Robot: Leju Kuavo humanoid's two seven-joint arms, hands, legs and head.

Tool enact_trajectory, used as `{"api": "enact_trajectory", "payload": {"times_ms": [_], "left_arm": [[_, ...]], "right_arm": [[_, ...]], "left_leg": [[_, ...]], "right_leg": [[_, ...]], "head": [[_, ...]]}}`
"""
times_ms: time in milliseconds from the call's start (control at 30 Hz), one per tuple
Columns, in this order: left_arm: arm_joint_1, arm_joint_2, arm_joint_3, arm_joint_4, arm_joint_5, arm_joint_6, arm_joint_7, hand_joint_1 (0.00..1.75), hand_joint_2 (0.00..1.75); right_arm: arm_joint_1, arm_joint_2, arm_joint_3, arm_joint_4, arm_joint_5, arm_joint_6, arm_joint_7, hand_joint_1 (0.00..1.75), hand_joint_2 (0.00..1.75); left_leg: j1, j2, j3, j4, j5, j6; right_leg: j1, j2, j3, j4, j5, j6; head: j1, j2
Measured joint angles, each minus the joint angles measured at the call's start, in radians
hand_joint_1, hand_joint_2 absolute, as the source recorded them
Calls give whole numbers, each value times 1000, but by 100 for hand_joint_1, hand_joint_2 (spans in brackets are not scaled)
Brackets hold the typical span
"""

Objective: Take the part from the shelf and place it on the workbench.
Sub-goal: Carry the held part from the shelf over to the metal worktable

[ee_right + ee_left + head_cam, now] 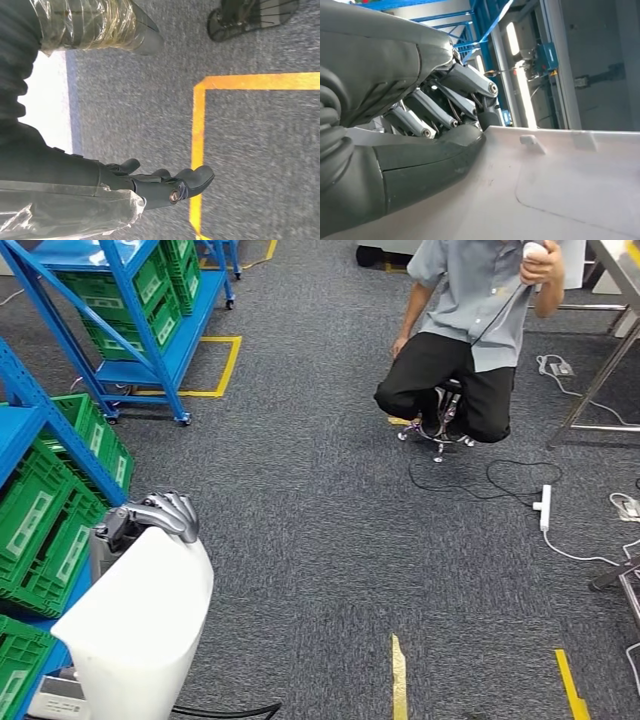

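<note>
Presently held: one large white moulded plastic part (143, 625), smooth and curved, gripped along its upper edge by the left hand (155, 515), dark fingers (433, 112) folded over the rim and thick grey thumb pressed to the inner face. The part is seen clear of the blue steel shelving (34, 405), which stands just beside it, stocked with green slotted plastic crates (45, 530).

Right hand (166, 182): hanging over grey carpet (317, 540) beside a yellow floor marking (198, 150), nothing held, fingers extended and apart.

Also noted: a person (472, 330) crouched on a small wheeled stool well ahead, and a white power strip (545, 508) with cables on the carpet.

Progress, as judged: removal from the shelf appears done; carriage to the workbench and the setting-down are outstanding. No workbench can be identified with confidence.
</note>
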Motion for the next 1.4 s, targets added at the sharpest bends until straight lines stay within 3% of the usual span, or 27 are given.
{"api": "enact_trajectory", "payload": {"times_ms": [33,100,167,200,233,267,333,400,467,533,567,633,667,700,733,767,833,867,933,1000,1067,1133,1200,1233,1300,1367,1400], "left_arm": [[0,-1,1,0,-1,0,0,175,175],[1,-1,3,0,-3,-1,-1,175,175],[3,0,5,0,-5,-1,-1,175,175],[3,0,5,0,-5,-1,-1,175,175],[3,0,6,0,-5,-2,-1,175,175],[2,0,7,0,-5,-2,-1,175,175],[2,1,9,0,-5,-2,-1,175,175],[3,2,12,1,-4,-3,-1,175,175],[4,3,15,1,0,-5,0,175,175],[5,4,20,1,3,-6,0,175,175],[6,5,22,1,4,-7,0,175,175],[12,9,27,2,4,-7,0,175,175],[14,11,28,3,4,-8,0,175,175],[16,13,29,4,4,-8,0,175,175],[17,14,29,4,4,-7,0,175,175],[17,15,29,5,4,-7,0,175,175],[17,16,31,5,6,-7,0,175,175],[17,16,32,5,6,-7,0,175,175],[18,16,35,6,8,-8,0,175,175],[17,13,37,7,8,-10,0,175,175],[15,8,40,7,8,-11,0,175,175],[17,5,44,7,9,-11,0,175,175],[19,4,47,7,9,-11,0,175,175],[19,4,48,7,9,-11,0,175,175],[19,3,49,7,9,-11,0,175,175],[18,3,51,7,9,-11,0,175,175],[18,3,51,7,9,-11,0,175,175]], "right_arm": [[0,0,0,0,0,0,0,0,175],[-2,-1,0,0,1,-1,0,0,175],[-4,-1,0,0,1,-1,0,0,175],[-3,-1,0,0,2,-1,0,0,175],[-1,-2,0,0,2,-1,0,0,175],[0,-2,0,0,2,-2,0,0,175],[-2,-4,0,0,3,-2,0,0,175],[-6,-4,0,0,3,-2,0,0,175],[-4,-4,0,-1,3,-1,0,0,175],[-2,-4,0,-1,3,-1,1,0,175],[-2,-4,0,-1,3,-1,1,0,175],[-4,-5,0,-1,3,1,1,0,175],[-4,-5,0,-1,3,2,1,0,175],[-3,-5,0,-1,3,2,2,0,175],[-3,-5,0,-1,3,3,2,0,175],[-2,-5,0,-1,3,4,2,0,175],[-3,-5,0,-1,4,6,2,0,175],[-3,-5,0,-1,5,6,2,0,175],[-2,-5,0,-1,7,6,2,0,175],[2,-5,0,-1,9,5,2,0,175],[2,-5,0,-1,10,4,4,0,175],[-2,-5,0,-1,11,3,4,0,175],[-3,-5,0,-1,11,4,4,0,175],[-1,-5,0,-1,11,4,4,0,175],[0,-5,0,-1,11,3,5,0,175],[-3,-5,0,-1,11,3,5,0,175],[-5,-5,0,-1,11,3,5,0,175]], "left_leg": [[1,13,1,-4,3,6],[-1,42,2,-8,5,13],[-5,71,1,-8,4,15],[-6,85,1,-7,3,15],[-7,98,2,-7,2,15],[-7,110,3,-7,1,13],[-10,130,6,-7,-3,7],[-14,145,9,-6,-6,-1],[-14,158,12,-8,-7,-11],[-10,135,6,14,-27,-22],[-8,112,-8,52,-53,-27],[-5,72,-66,179,-119,-32],[-5,67,-94,238,-140,-33],[-4,65,-113,271,-143,-34],[-4,64,-116,271,-127,-33],[-4,60,-99,230,-92,-31],[0,23,-44,102,-20,-26],[2,1,-22,48,-1,-23],[1,-22,-9,12,-2,-18],[-2,-3,-7,4,2,-8],[0,23,-3,-6,7,6],[-2,52,-2,-8,7,13],[-4,81,-2,-8,5,15],[-4,95,-2,-8,4,14],[-4,119,1,-8,1,10],[-8,139,6,-6,-5,2],[-11,149,8,-5,-8,-3]], "right_leg": [[2,-22,-14,23,-14,4],[4,-84,-65,128,-72,10],[1,-110,-123,254,-124,15],[0,-114,-132,278,-127,17],[0,-117,-120,259,-110,17],[0,-124,-86,201,-80,15],[6,-160,-2,56,-30,6],[15,-180,37,-10,-18,-6],[17,-163,36,-14,-15,-18],[13,-144,38,-21,-9,-30],[10,-134,40,-24,-6,-35],[8,-112,41,-25,-5,-40],[9,-99,41,-24,-5,-41],[9,-86,41,-23,-5,-41],[10,-72,42,-22,-5,-41],[9,-58,42,-20,-5,-41],[9,-30,40,-13,-8,-37],[9,-17,35,-8,-8,-33],[5,3,23,-4,-6,-21],[0,10,12,-4,-4,-7],[3,-38,-14,38,-30,2],[4,-96,-74,159,-92,9],[0,-111,-131,274,-134,16],[-2,-114,-135,284,-128,18],[-3,-131,-81,187,-71,18],[3,-183,-4,50,-26,11],[6,-200,19,11,-18,3]], "head": [[4,0],[11,0],[14,0],[14,0],[14,0],[14,0],[14,0],[13,0],[13,0],[11,0],[10,0],[7,0],[7,0],[7,0],[7,0],[7,0],[8,0],[8,0],[8,0],[9,0],[14,0],[19,0],[19,0],[19,0],[20,0],[19,0],[18,0]]}}
